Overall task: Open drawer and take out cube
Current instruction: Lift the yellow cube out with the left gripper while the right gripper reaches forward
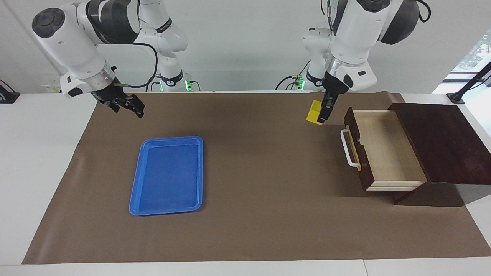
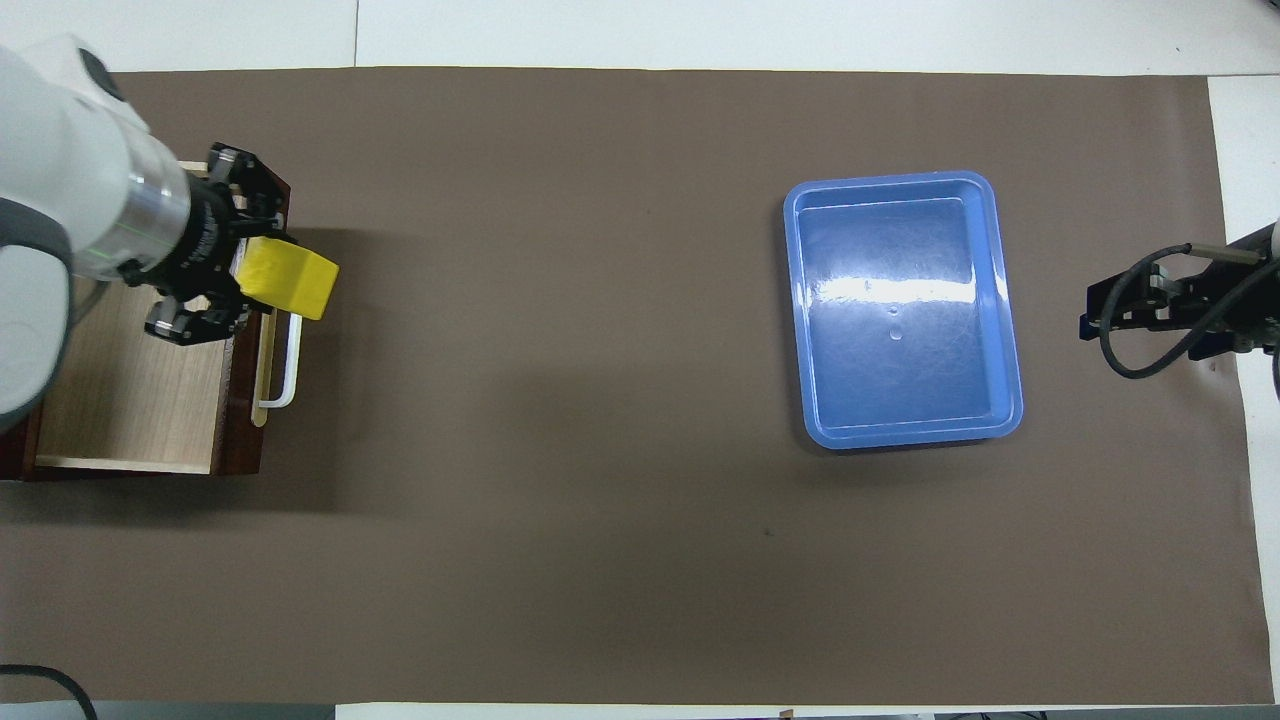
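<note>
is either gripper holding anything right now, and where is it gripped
The left gripper holds the yellow cube by its sides, in the air beside the open drawer. The right gripper holds nothing.

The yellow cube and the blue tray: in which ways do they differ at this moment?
The cube is small, solid and yellow; the blue tray is much larger, shallow and hollow. The cube is held up in the left gripper, beside the open drawer; the tray lies flat on the brown mat, toward the right arm's end. The right gripper waits apart from the tray. Both are outside the drawer.
</note>
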